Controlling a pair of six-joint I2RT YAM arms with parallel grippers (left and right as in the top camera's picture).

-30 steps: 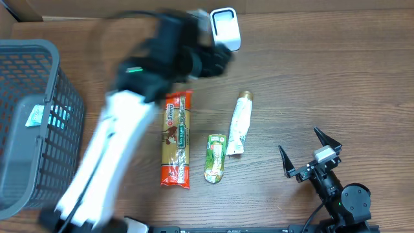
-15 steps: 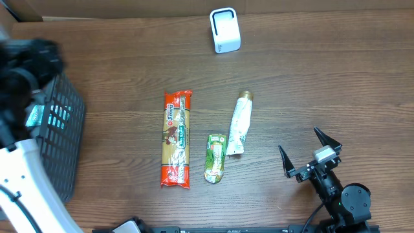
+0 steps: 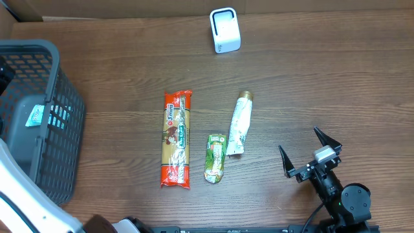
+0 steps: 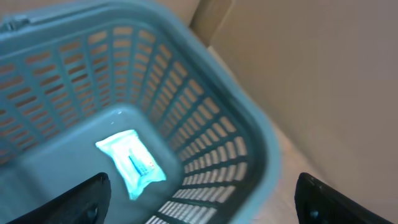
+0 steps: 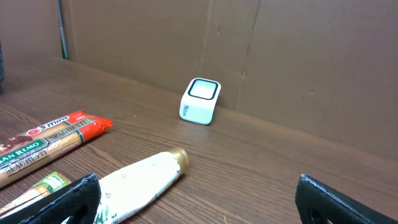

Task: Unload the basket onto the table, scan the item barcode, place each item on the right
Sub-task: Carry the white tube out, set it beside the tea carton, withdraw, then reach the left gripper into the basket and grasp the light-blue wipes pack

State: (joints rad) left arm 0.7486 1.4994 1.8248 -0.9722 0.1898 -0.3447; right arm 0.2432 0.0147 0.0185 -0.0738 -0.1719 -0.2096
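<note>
The white scanner (image 3: 224, 30) stands at the back of the table, and the right wrist view also shows this scanner (image 5: 200, 101). A light blue packet (image 4: 134, 163) lies on the floor of the grey basket (image 4: 249, 118). My left gripper (image 4: 202, 202) hangs open above that basket, nothing between its fingers. Overhead, the same packet (image 3: 35, 115) shows through the basket (image 3: 58, 65) wall. A red spaghetti pack (image 3: 176, 138), a green pouch (image 3: 215, 157) and a white tube (image 3: 239, 123) lie mid-table. My right gripper (image 3: 309, 153) rests open to their right, holding nothing.
Brown cardboard walls (image 5: 280, 56) close off the back of the table. My left arm's white link (image 3: 19, 194) crosses the bottom left corner below the basket. In the right wrist view the tube (image 5: 140, 180) lies near the left finger of my right gripper (image 5: 208, 202).
My left arm swung from beside the scanner leftward to over the basket and mostly out of the overhead view. Its jaws widened a little. The right arm stayed still.
</note>
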